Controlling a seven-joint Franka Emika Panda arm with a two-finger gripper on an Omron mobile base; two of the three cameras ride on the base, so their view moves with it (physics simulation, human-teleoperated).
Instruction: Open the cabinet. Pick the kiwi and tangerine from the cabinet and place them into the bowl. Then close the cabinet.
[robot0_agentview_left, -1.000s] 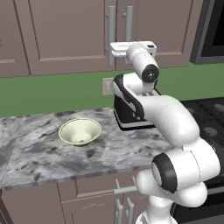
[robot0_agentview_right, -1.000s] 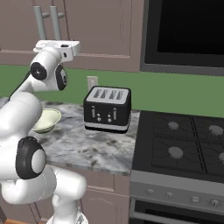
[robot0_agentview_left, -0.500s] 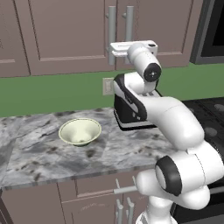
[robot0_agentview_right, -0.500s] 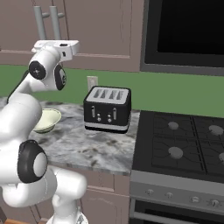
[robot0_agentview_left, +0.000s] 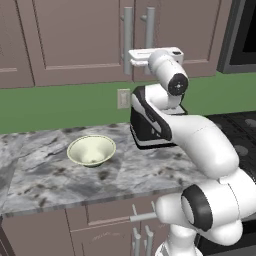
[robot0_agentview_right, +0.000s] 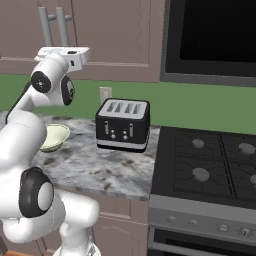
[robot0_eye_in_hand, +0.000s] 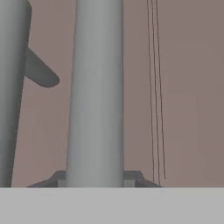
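The cabinet (robot0_agentview_left: 75, 35) is just starting to open, its two silver bar handles side by side. My gripper (robot0_agentview_left: 150, 53) is pressed up to the doors and shut on the right door's handle (robot0_eye_in_hand: 95, 96), which stands between the fingertips (robot0_eye_in_hand: 133, 177) in the hand view. The other handle (robot0_eye_in_hand: 13, 87) runs along that view's left edge. In the right base view the gripper (robot0_agentview_right: 62, 50) sits at the lower end of the handles (robot0_agentview_right: 62, 25). The cream-green bowl (robot0_agentview_left: 91, 150) stands empty on the counter, below and left of the hand, also seen as the bowl (robot0_agentview_right: 55, 136). Kiwi and tangerine are hidden behind the doors.
A black toaster (robot0_agentview_right: 123, 124) stands on the marble counter (robot0_agentview_left: 50, 175) right of the bowl, partly behind my arm. A stove (robot0_agentview_right: 210, 165) lies further right under a dark microwave (robot0_agentview_right: 215, 35). A wall outlet (robot0_agentview_left: 123, 98) sits on the green backsplash.
The jaws have closed onto the right door's handle. The arm has drawn back a little, and the right door has begun to open.
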